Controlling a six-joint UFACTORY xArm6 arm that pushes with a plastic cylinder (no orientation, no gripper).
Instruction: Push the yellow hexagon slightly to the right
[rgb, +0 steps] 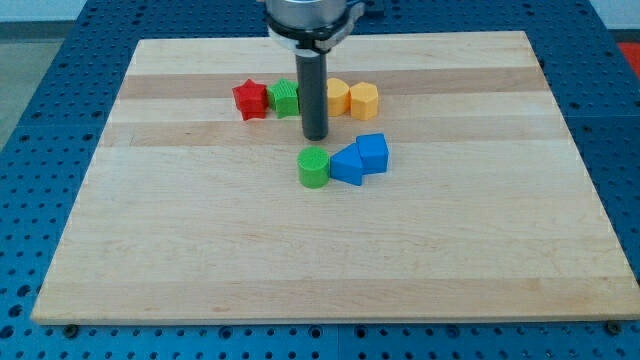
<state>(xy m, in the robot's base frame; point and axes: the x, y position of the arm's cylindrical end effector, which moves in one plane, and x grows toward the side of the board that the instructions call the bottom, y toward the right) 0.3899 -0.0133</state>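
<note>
One raised view facing the board (300, 260).

**Rod masking parts of the back row**

The dark rod (315, 95) is covering the right side of the green block (284, 98) and the left edge of a yellow block (338, 96), leaving both shapes unclear. The top edge is cutting off the arm's housing (312, 18).

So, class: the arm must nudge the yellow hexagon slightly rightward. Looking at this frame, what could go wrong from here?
1. My tip sits below the middle of the top row, with another yellow block between it and the yellow hexagon. A straight rightward push would likely move both.
2. The rod hides part of that row, so contact is hard to judge.
3. Swinging low risks clipping the green cylinder or blue cube.
</note>
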